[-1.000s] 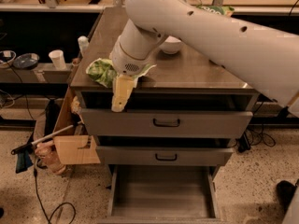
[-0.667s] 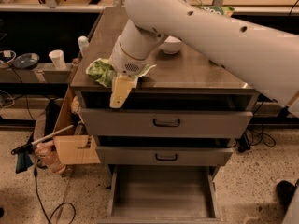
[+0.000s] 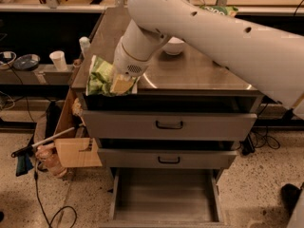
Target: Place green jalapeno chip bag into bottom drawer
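The green jalapeno chip bag [image 3: 99, 76] is a crumpled light yellow-green foil bag lying at the front left corner of the cabinet top. My gripper [image 3: 121, 83] is at the end of the big white arm and rests against the bag's right side at the top's front edge. The arm hides part of the bag. The bottom drawer [image 3: 165, 199] is pulled out, showing a plain grey tray interior with nothing in it.
A white bowl [image 3: 174, 45] stands on the cabinet top behind the arm. A darker green bag [image 3: 219, 10] lies at the back. The two upper drawers with black handles [image 3: 169, 125] are slightly out. A cardboard box [image 3: 76, 148] and a grabber tool [image 3: 33, 150] sit on the floor at left.
My gripper has begun closing on the chip bag at the cabinet top's edge. The bag has bunched up, and the drawers have not moved.
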Robot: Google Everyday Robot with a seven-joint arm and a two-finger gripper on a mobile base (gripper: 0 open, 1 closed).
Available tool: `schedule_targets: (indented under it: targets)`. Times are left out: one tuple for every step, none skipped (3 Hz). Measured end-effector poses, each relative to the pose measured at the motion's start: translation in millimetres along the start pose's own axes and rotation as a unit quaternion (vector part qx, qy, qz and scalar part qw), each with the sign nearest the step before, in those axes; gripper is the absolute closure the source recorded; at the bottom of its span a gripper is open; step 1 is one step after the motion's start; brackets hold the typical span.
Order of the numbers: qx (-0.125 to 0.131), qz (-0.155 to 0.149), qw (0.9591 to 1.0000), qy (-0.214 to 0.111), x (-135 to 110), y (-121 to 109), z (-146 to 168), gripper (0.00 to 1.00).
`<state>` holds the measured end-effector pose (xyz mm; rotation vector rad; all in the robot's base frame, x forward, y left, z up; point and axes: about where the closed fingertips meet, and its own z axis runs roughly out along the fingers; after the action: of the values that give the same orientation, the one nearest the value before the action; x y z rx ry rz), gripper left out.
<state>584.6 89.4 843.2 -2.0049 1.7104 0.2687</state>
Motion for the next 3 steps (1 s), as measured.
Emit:
schedule_targets:
  targets:
    - [0.0, 0.0, 1.0, 0.0, 0.0, 0.0, 0.0, 0.96]
    - [0.0, 0.0, 1.0, 0.0, 0.0, 0.0, 0.1, 1.0]
    - [-0.001, -0.002, 1.0, -0.002, -1.6, -0.5, -1.8, 1.0]
